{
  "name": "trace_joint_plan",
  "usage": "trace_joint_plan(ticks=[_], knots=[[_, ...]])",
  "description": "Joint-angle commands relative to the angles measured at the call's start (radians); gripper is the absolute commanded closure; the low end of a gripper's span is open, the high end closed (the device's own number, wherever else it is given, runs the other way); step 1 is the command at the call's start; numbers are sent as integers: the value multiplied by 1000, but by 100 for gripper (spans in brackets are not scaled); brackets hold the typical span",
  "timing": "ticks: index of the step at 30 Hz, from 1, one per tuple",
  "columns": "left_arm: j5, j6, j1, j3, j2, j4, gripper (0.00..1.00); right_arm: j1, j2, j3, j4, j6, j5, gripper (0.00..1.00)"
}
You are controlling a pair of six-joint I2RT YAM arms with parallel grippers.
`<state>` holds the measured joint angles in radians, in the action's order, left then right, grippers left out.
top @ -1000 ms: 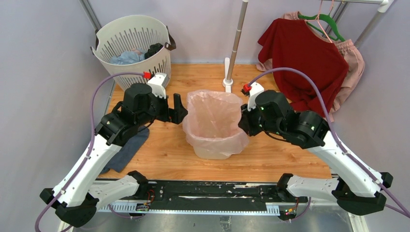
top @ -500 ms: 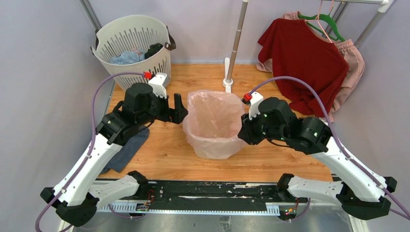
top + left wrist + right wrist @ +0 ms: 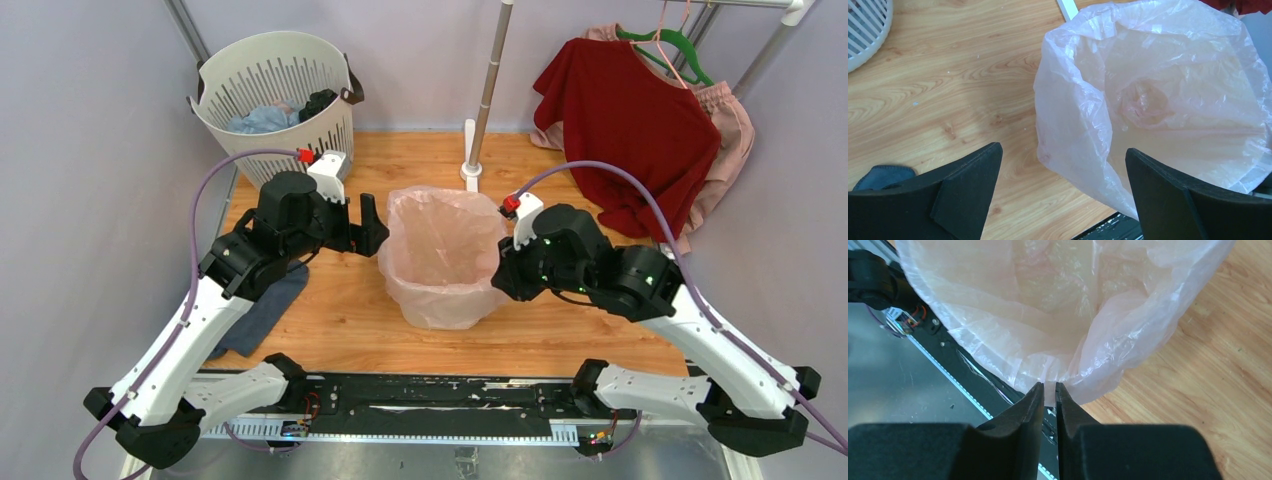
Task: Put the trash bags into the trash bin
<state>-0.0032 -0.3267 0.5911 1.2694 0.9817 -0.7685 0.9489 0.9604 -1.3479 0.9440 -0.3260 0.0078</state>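
Observation:
The pale-pink trash bag [image 3: 440,250] stands open at the table's middle, draped over the trash bin, whose shape shows only faintly through the plastic. My right gripper [image 3: 500,276] is at the bag's right near edge. In the right wrist view it [image 3: 1049,386] is shut on a fold of the bag's hem [image 3: 1048,315]. My left gripper [image 3: 366,230] hangs just left of the bag, open and empty. In the left wrist view its jaws [image 3: 1063,149] stand wide apart with the bag's side [image 3: 1158,100] between and beyond them.
A white slotted basket [image 3: 275,85] with clothes stands at the back left. A blue-grey cloth [image 3: 262,310] lies under the left arm. A pole stand [image 3: 480,110] is behind the bag. A red shirt [image 3: 625,120] and pink garment [image 3: 725,130] hang at the back right.
My right gripper has moved down and nearer along the bag's right side, drawing the hem lower over the bin. The left arm has not moved.

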Motion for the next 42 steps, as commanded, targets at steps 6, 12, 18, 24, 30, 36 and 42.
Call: trace_joint_plan(ticks=[6, 12, 18, 24, 30, 36, 42], knots=[[5, 0, -6, -5, -8, -17, 0, 13, 32, 3, 57, -7, 47, 82], [5, 4, -5, 13, 9, -15, 0, 14, -4, -87, 31, 7, 129, 70], [-14, 29, -6, 68, 74, -8, 0, -4, 111, -252, 119, 60, 348, 53], [-43, 46, -7, 83, 137, 0, 0, -141, 257, -300, 146, 98, 297, 52], [-37, 45, -6, 75, 154, 14, 0, -223, 326, -219, 81, 120, 189, 54], [-33, 41, -7, 68, 154, 18, 0, -235, 353, -168, 49, 124, 176, 55], [-29, 39, -5, 75, 151, 18, 0, -240, 360, -245, 72, 136, 195, 52]])
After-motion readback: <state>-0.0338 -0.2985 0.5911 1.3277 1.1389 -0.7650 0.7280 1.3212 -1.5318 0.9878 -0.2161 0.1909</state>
